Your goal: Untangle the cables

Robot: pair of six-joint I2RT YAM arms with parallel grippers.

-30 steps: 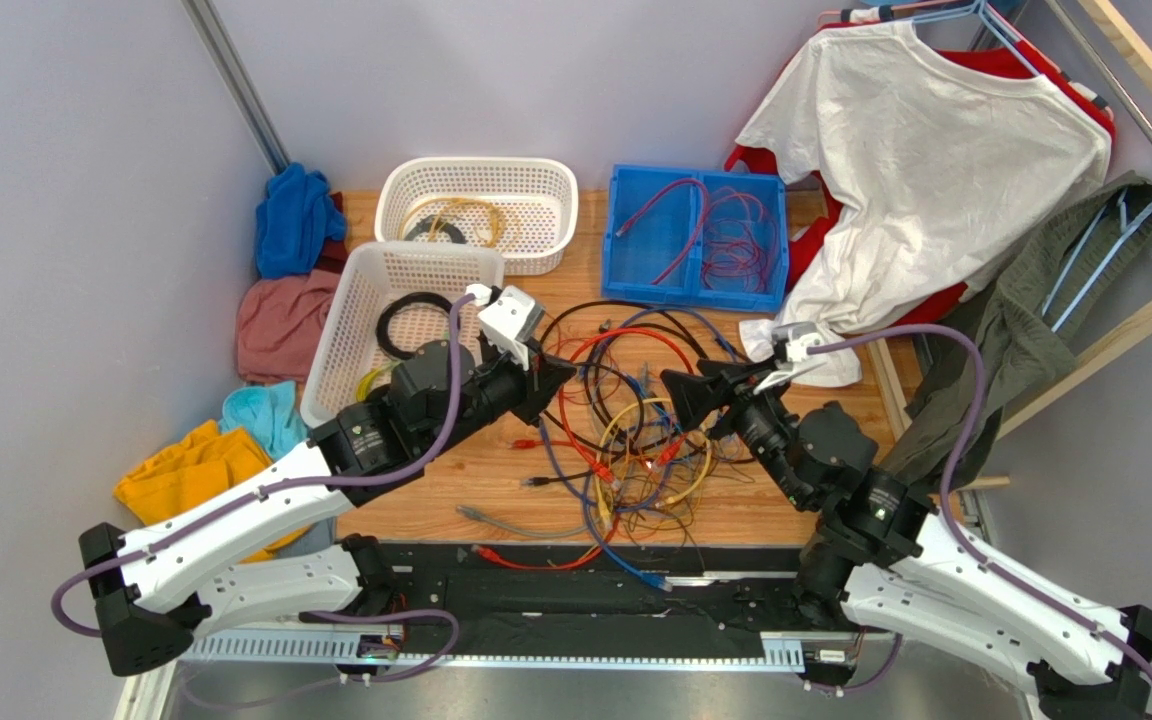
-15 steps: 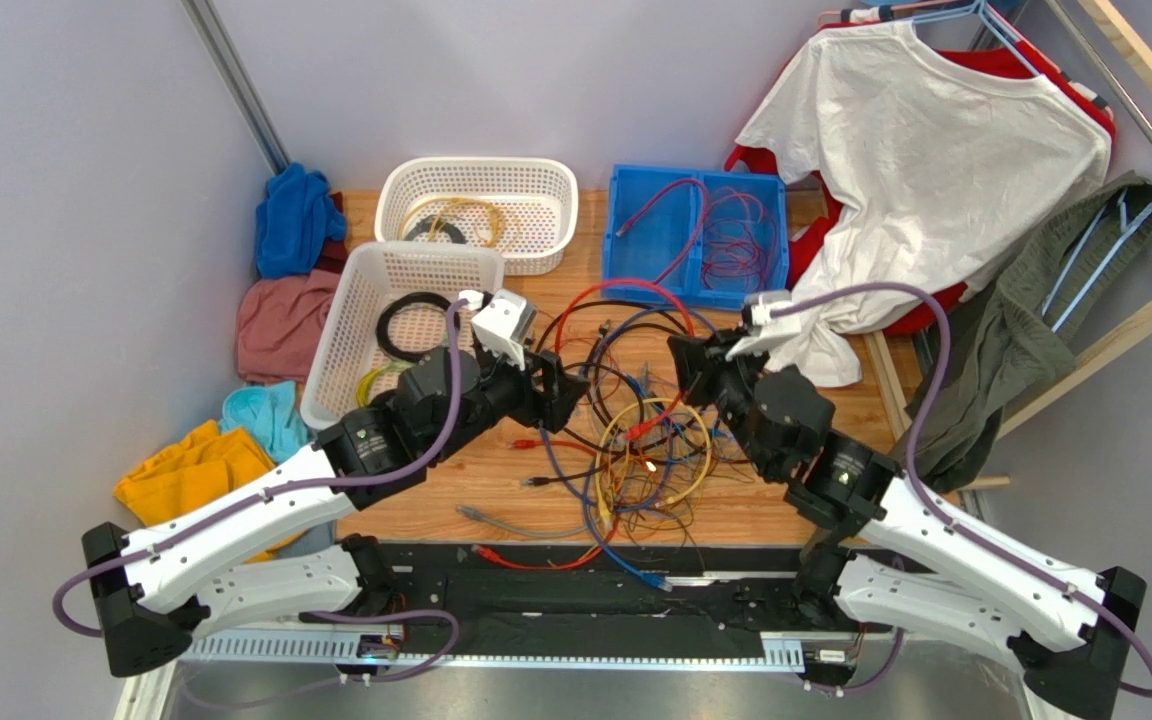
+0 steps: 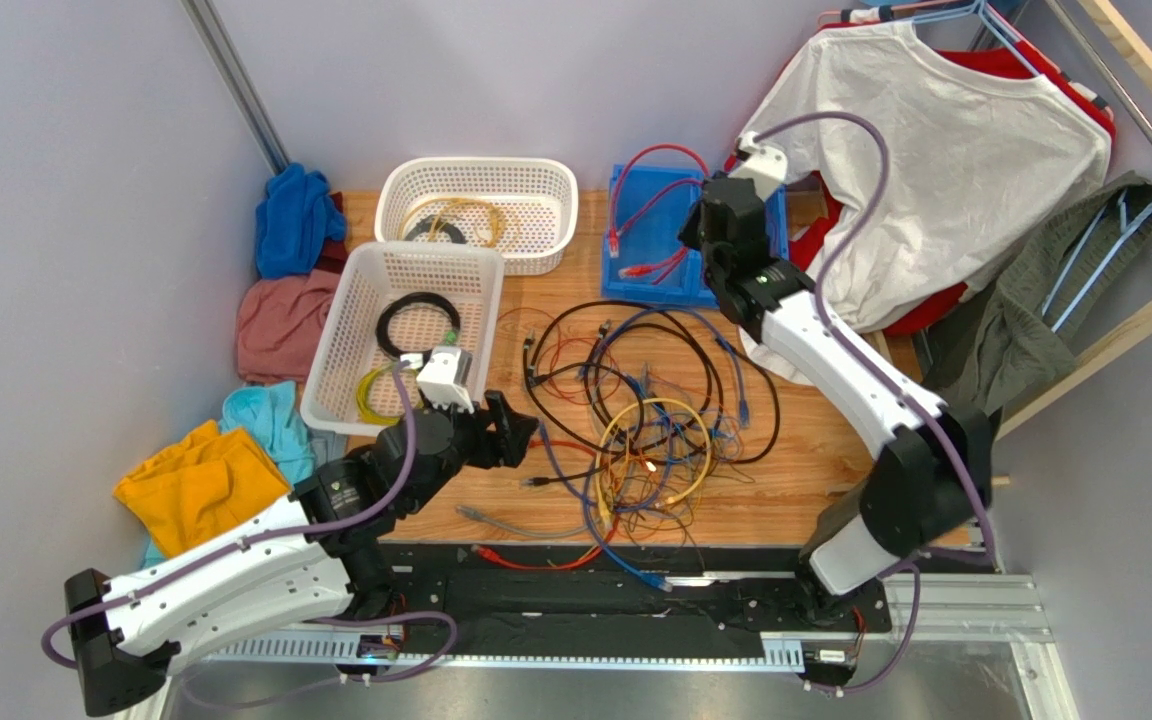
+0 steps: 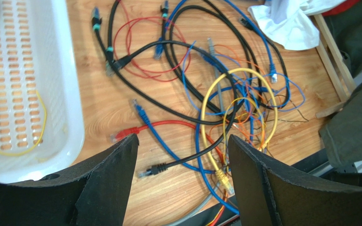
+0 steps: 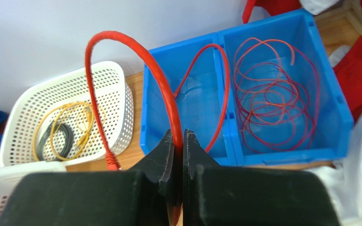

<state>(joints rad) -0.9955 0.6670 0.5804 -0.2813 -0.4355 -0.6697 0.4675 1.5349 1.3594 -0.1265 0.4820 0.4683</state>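
A light wooden desk (image 3: 823, 465) is being shared by a blue plastic two-compartment bin (image 5: 286, 157) at its far edge and, nearer the middle, by the task's own thing. This is a loose tangle of thin black, blue, yellow, orange and red cables (image 3: 642, 428), which is being left knotted just beside a white perforated plastic basket (image 3: 425, 252). One thick red cable (image 5: 168, 104) is being held clear of that heap, above the bin, by the right claw (image 5: 183, 134), whose jaws are being clenched tight on it. A tall loop is being formed above the jaws, and the small red end plug (image 5: 112, 162) is being let dangle by the bin's left wall; whether inside or outside it cannot be told. The left claw (image 4: 183, 138) is being held spread wide and empty just off the left side of the tangle. The drop is being judged the main risk: if the plug is hanging outside the wall when the cable is released, the springy loop is likely to be tipped over the rim onto the desk. A grab by the left claw into crossed strands is likely to be dragging the whole knot rather than one cable.
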